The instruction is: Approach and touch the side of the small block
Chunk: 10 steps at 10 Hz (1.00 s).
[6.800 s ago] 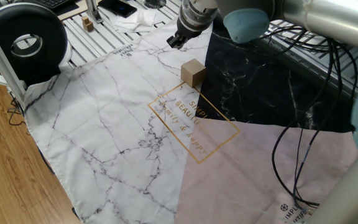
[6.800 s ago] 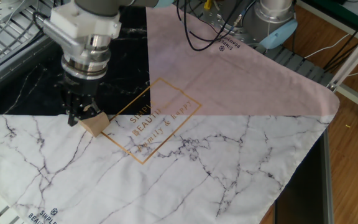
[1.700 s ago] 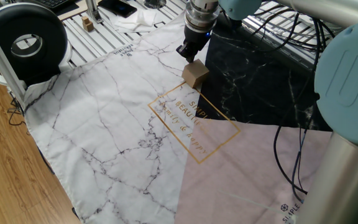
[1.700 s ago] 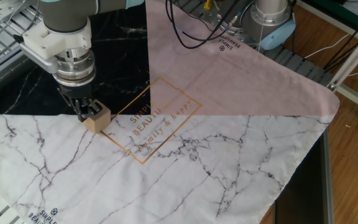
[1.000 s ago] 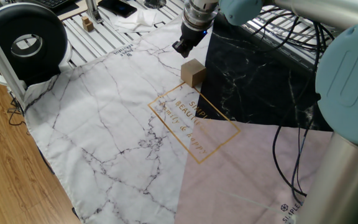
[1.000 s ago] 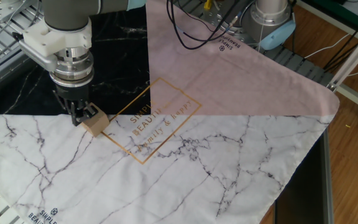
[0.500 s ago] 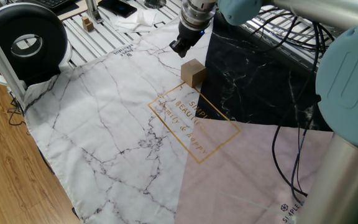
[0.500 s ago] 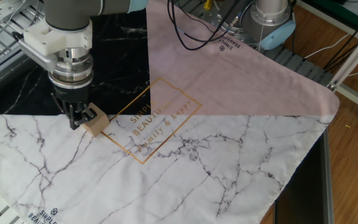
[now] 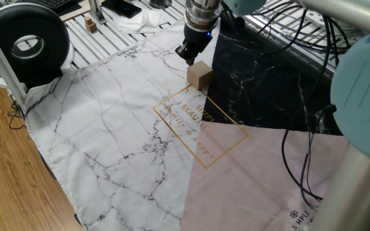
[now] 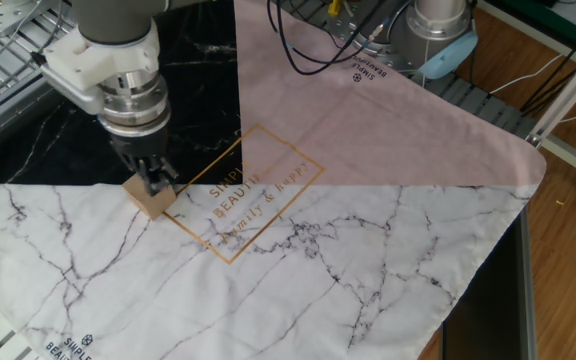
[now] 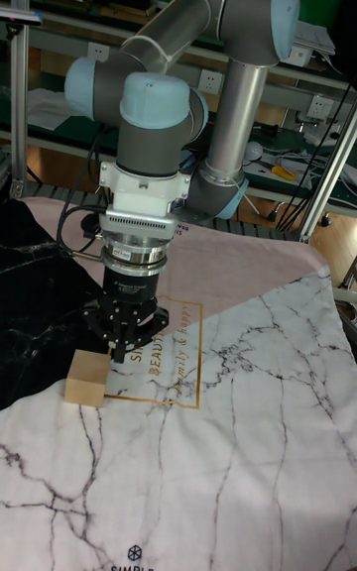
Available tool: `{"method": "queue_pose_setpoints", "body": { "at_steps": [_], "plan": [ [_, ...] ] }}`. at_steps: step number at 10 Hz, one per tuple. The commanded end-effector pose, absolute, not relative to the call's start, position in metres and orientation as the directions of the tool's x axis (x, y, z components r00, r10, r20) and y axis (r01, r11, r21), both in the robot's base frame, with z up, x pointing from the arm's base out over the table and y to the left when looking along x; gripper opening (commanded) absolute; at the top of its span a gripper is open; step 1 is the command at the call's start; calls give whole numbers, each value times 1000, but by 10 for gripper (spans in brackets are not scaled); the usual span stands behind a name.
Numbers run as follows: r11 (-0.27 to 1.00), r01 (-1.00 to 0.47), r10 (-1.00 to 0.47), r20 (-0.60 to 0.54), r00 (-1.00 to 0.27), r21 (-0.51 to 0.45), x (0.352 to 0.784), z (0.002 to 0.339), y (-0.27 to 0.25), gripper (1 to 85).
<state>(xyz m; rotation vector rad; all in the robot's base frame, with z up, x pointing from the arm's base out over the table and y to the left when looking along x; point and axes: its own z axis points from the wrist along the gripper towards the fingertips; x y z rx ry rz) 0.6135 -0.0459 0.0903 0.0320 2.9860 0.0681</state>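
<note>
The small block (image 9: 199, 75) (image 10: 150, 198) (image 11: 86, 377) sits on the marble-print cloth (image 9: 114, 115) at the gold frame's corner, unmoved. The gripper (image 9: 188, 51) (image 10: 157, 182) (image 11: 120, 350), fingers drawn narrow and holding nothing, has shifted closer, now just beside the block; contact unclear.

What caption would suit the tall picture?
Robot claw lowered beside a small wooden block on marble-print cloth.
</note>
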Motion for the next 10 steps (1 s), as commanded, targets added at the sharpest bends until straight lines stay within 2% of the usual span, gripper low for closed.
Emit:
{"method": "queue_pose_setpoints", "body": {
  "at_steps": [1, 2, 4, 10],
  "plan": [
    [998, 32, 38, -111, -993, 54, 596, 102, -35, 10],
    [999, 17, 19, -57, -998, 34, 582, 100, -36, 10],
    [999, 25, 27, -39, -999, 45, 575, 102, -31, 10],
    [1000, 20, 22, -96, -995, 24, 588, 101, -33, 10]
  ]
}}
